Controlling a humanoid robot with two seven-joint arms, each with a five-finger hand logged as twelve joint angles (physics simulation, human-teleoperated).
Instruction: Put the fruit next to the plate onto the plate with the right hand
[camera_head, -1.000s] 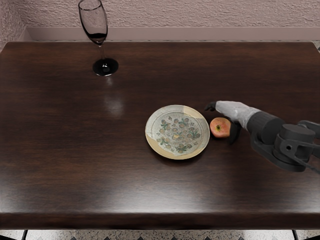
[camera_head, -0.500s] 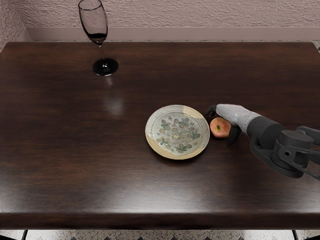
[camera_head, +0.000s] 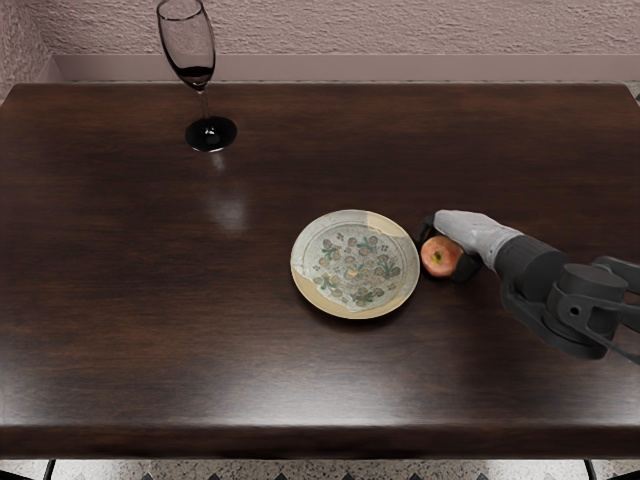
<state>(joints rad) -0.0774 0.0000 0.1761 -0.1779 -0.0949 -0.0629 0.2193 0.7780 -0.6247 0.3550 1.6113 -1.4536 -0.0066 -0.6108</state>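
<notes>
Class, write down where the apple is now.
In the head view, the apple lies on the table, right of centre, just right of the plate, with the right hand curled around it.

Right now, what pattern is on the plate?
Green and brown floral motifs on a cream plate, tan rim; head view shows it.

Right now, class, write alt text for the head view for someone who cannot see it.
The right hand grips an apple on the dark table, just right of a floral plate. A wine glass stands at the back left.

1 head view from above the table's (camera_head: 120, 350) near edge, aslant toward the far wall (camera_head: 400, 30).
</notes>
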